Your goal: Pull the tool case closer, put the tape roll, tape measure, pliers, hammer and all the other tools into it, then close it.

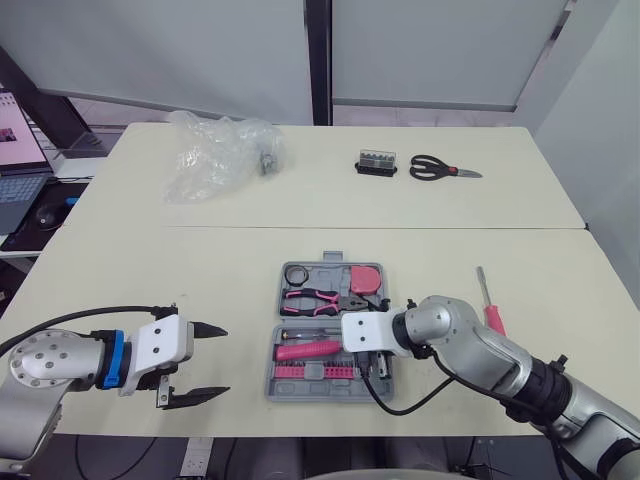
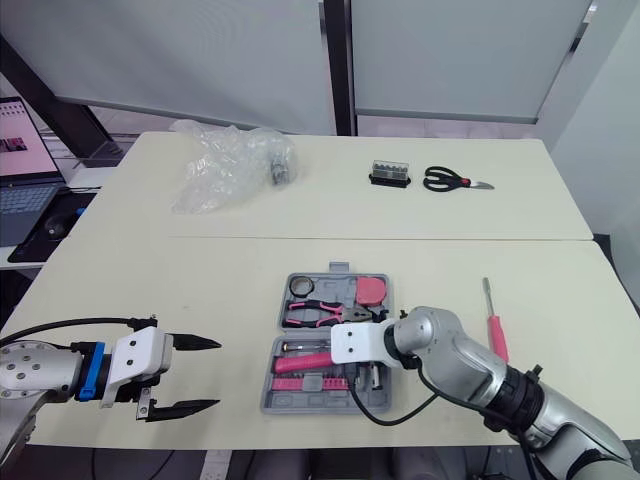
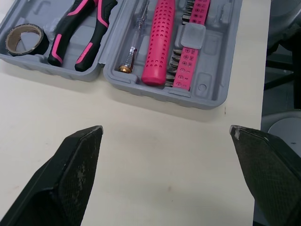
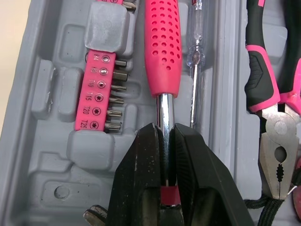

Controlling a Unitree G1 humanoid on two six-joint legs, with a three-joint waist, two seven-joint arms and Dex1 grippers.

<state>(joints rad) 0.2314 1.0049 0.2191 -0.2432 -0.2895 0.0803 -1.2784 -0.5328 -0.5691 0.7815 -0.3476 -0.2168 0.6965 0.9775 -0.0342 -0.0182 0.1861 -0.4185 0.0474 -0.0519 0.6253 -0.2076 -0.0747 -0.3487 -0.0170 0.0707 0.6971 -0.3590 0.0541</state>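
Cream table point(image 1: 150, 260) holds grey tool case point(image 1: 328, 275), scissors point(image 1: 440, 169), plastic bag point(image 1: 215, 155); laptop point(image 1: 20, 150) alongside.

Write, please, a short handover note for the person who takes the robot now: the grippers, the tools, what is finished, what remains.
The left gripper is open and empty, over the table left of the case.
The right gripper is shut on the shaft of the hammer, which lies in the case.
Done: the case is near and open; the tape roll, pliers and tape measure are inside.
Left: release the hammer; pack the screwdriver from right of the case, and the scissors and black box from the far side; close the case.
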